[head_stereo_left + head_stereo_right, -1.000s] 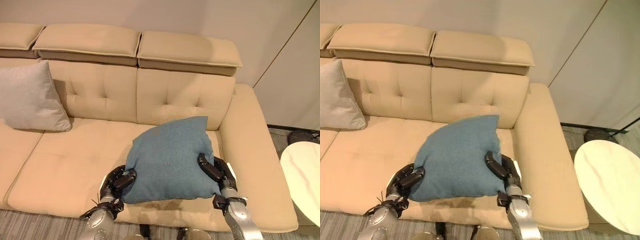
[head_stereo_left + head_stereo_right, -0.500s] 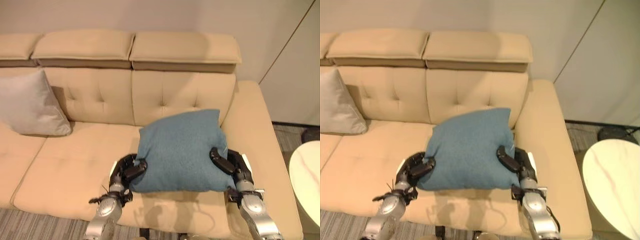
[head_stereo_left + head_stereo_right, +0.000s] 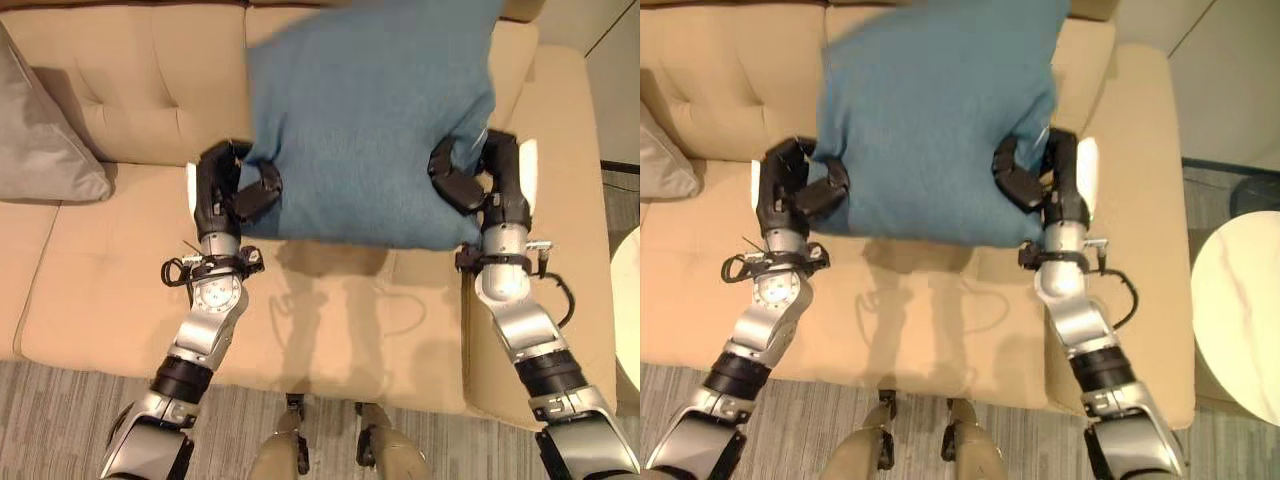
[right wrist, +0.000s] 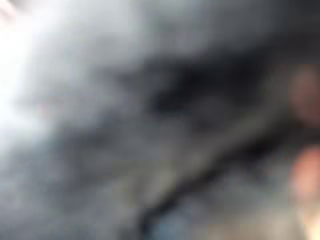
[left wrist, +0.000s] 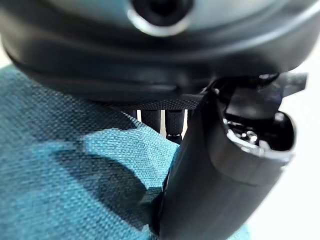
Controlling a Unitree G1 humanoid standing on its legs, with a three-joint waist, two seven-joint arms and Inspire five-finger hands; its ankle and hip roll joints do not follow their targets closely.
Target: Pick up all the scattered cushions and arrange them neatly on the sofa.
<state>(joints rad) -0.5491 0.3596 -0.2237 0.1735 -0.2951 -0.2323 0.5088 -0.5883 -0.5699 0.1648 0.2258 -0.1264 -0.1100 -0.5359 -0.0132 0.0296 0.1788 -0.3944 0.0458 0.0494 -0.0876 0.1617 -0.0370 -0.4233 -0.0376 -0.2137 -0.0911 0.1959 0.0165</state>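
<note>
A blue cushion (image 3: 365, 120) hangs above the beige sofa's seat (image 3: 330, 310), held between both hands against the backrest. My left hand (image 3: 232, 190) grips its lower left edge with curled fingers and thumb. On the lower right edge my right hand (image 3: 478, 178) is curled the same way. In the left wrist view the blue cushion (image 5: 65, 185) lies pressed under the left hand's thumb (image 5: 210, 175). A grey cushion (image 3: 45, 140) leans against the backrest at the far left.
The sofa's right armrest (image 3: 570, 200) runs beside my right arm. A round white table (image 3: 1240, 320) stands on the floor to the right. Striped grey carpet (image 3: 80, 420) lies in front of the sofa.
Both hands have lifted the blue cushion up and toward the backrest. The camera has tilted down, so the whole scene has shifted.
</note>
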